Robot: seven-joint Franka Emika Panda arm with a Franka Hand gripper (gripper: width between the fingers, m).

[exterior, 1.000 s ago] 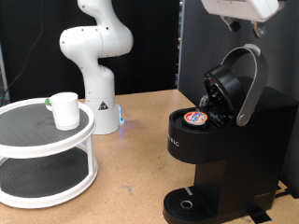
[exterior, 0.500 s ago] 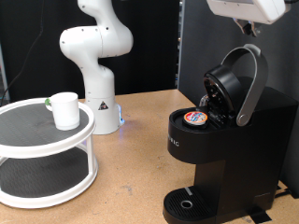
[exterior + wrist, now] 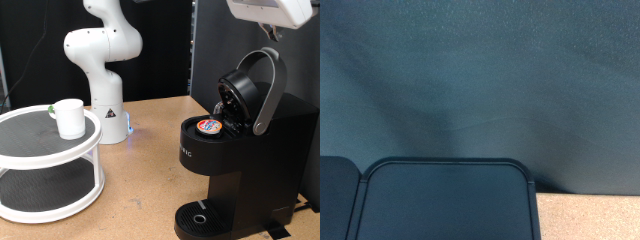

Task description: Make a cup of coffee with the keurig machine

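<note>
The keurig machine [image 3: 238, 140] stands lower right, lid raised, a pod [image 3: 210, 126] seated inside. The cup [image 3: 70, 118] sits on a white two-tier stand [image 3: 50, 160] at left. The gripper [image 3: 270, 12] hangs upper right — whether clenched or released cannot be told.

Little could be read. On the front of the keurig machine [image 3: 235, 160] in the exterior view, pale lettering ran horizontally across the black body below the brew chamber; it was too small to read with certainty, though it looked like the maker's brand name. The coffee pod [image 3: 210, 126] sitting in the open chamber carried a printed foil lid in red, white and blue, but its words were too blurred to make out. The wrist view showed no writing.
</note>
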